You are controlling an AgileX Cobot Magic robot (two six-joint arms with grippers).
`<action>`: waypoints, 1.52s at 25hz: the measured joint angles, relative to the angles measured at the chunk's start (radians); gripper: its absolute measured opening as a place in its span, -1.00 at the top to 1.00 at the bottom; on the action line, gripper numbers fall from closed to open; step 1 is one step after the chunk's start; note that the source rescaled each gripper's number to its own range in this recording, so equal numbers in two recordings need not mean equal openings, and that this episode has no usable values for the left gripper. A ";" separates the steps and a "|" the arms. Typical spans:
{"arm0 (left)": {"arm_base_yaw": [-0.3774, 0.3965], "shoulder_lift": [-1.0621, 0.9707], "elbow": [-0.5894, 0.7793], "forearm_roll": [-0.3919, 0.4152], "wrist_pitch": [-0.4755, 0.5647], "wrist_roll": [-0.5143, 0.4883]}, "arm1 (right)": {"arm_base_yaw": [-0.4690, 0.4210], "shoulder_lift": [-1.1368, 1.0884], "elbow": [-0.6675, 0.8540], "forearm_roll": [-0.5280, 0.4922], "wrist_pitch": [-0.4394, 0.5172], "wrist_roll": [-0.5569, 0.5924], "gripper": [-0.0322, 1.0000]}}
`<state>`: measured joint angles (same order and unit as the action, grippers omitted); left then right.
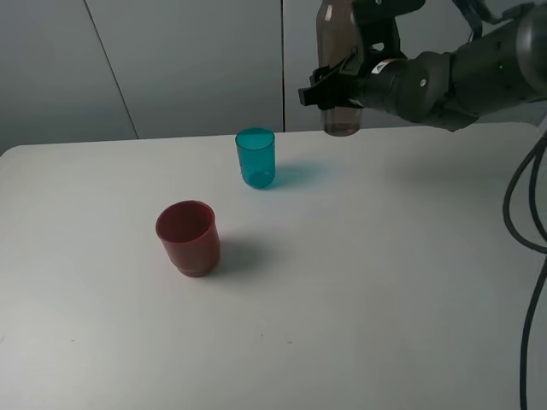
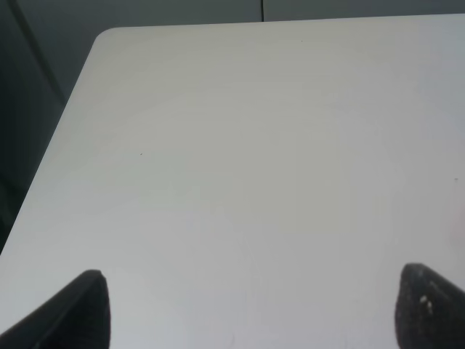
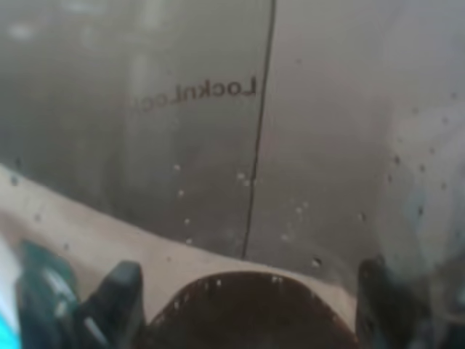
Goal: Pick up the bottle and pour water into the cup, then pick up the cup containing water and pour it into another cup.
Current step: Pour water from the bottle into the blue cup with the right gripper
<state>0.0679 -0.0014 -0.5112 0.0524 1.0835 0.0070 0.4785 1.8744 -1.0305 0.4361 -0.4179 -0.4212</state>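
Note:
The bottle, tall and grey-brown, hangs upright above the far side of the table, and my right gripper is shut on its middle. In the right wrist view the bottle fills the picture between the dark fingers. The cup, a teal tumbler, stands on the table down and to the left of the bottle; a teal sliver of the cup shows at that view's edge. The red cup stands nearer the front left. My left gripper is open over bare table and holds nothing.
The white table has a rounded far left corner. Grey wall panels stand behind it. Black cables hang at the right edge of the exterior view.

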 joint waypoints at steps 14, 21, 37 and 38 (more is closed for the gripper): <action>0.000 0.000 0.000 0.000 0.000 0.000 | 0.009 0.165 -0.145 0.066 0.028 -0.251 0.91; 0.000 0.000 0.000 0.000 0.000 0.000 | -0.019 0.194 -0.157 -0.082 -0.017 -0.227 0.91; 0.000 0.000 0.000 0.000 0.000 0.000 | -0.049 0.273 -0.210 -0.173 -0.022 -0.494 0.91; 0.000 0.000 0.000 0.000 0.000 0.000 | -0.049 0.273 -0.210 -0.135 -0.027 -0.529 0.91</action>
<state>0.0679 -0.0014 -0.5112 0.0524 1.0835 0.0070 0.4297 2.1477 -1.2404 0.3013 -0.4447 -0.9499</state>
